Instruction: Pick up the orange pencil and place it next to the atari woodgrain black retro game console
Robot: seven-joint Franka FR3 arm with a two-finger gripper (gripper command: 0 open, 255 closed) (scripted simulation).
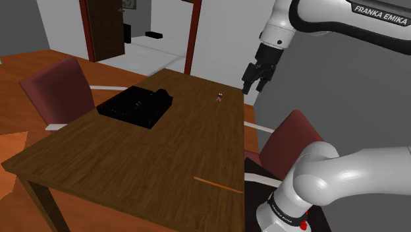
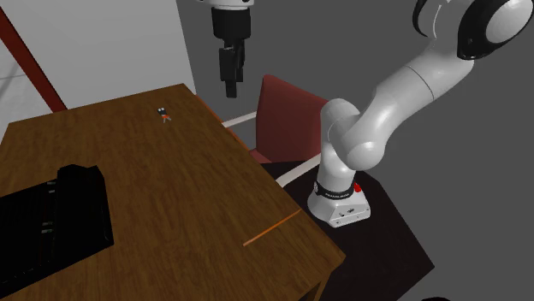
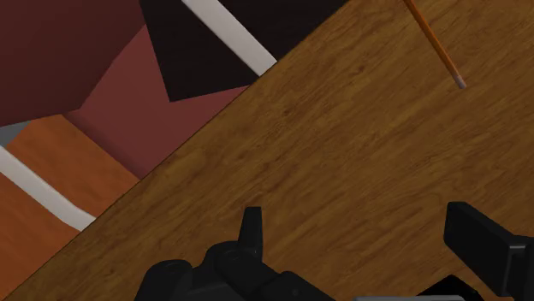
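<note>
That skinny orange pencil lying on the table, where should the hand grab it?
Probably around the middle of the orange pencil, coming straight down from above with the open gripper straddling its thin shaft. It lies flat on the table, so only its long sides offer a hold.

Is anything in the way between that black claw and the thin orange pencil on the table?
Nothing visible. The open black claw hangs above the edge of the brown wooden table, and only bare wood lies between it and the thin orange pencil.

White arm (image 1: 359, 173) bent in a high arch, gripper (image 1: 254, 86) pointing downward, fingers spread apart
</note>
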